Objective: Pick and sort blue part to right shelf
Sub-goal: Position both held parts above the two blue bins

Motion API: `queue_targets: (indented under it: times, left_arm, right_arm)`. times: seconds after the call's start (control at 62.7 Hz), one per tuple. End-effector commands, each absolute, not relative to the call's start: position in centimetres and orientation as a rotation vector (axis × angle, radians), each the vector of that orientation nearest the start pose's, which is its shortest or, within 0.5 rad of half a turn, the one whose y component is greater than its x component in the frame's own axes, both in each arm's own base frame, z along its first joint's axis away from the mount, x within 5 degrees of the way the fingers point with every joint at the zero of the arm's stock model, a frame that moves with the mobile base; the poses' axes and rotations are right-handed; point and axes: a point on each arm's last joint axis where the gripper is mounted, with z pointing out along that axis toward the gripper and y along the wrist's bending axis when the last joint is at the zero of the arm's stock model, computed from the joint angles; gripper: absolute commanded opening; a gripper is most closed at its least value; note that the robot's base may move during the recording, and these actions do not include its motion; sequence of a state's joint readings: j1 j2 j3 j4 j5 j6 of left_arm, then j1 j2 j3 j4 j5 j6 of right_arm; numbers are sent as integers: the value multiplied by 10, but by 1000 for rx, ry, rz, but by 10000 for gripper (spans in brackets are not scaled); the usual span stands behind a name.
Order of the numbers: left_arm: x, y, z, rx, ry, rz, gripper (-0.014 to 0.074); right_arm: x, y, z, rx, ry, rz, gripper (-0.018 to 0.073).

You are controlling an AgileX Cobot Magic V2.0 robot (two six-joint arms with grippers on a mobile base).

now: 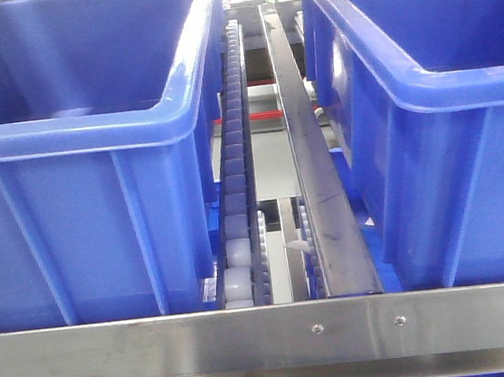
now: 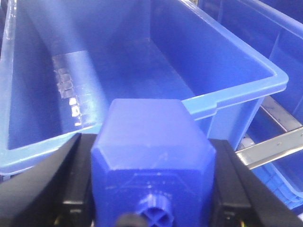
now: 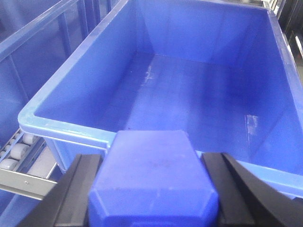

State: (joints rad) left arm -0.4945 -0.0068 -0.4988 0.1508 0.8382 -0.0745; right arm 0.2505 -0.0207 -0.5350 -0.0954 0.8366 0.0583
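Note:
My left gripper is shut on a blue part, a blocky piece with bevelled corners and a round boss with a cross slot at its near end. It hangs at the near rim of an empty blue bin. My right gripper is shut on a second blue part of the same shape, held at the near rim of another empty blue bin. Black fingers press both sides of that part. Neither gripper shows in the front view.
The front view shows two large blue bins, left and right, on a shelf with a roller track and a dark rail between them. A steel crossbar runs along the front. More blue bins stand beside.

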Motion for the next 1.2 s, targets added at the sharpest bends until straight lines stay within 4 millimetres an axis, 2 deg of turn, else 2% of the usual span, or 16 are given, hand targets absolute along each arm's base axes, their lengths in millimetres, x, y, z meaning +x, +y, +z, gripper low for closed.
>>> queue_targets:
  times: [0.0,0.319,0.431,0.51,0.67,0.813,0.941,1.021,1.18]
  left_arm:
    - [6,7,312,380,1672,-258,294]
    - [6,7,313,379,1656,-257,294]
    - [14,3,317,362,1681,-272,294]
    - [27,-5,327,318,1724,-318,294]
    - [68,-26,361,259,1760,-350,294]
    - [118,-47,393,261,1828,-263,294]
    - [157,-64,413,246,1865,-224,294]
    - [180,-64,418,203,1886,-177,294]
    - [221,-44,412,42,1921,-112,295]
  right_arm:
    - [-8,-9,321,-176,1632,109,297]
    - [-8,-9,321,-176,1632,109,297]
    - [-8,-9,321,-176,1632,109,297]
    - [-8,-9,321,-176,1632,109,297]
    - [-8,-9,321,-176,1632,109,297]
    - [-8,-9,321,-176,1632,109,297]
    - [-8,-9,321,-176,1631,109,297]
    - [-8,-9,321,-176,1631,109,297]
    - [-8,-9,321,-176,1631,109,297]
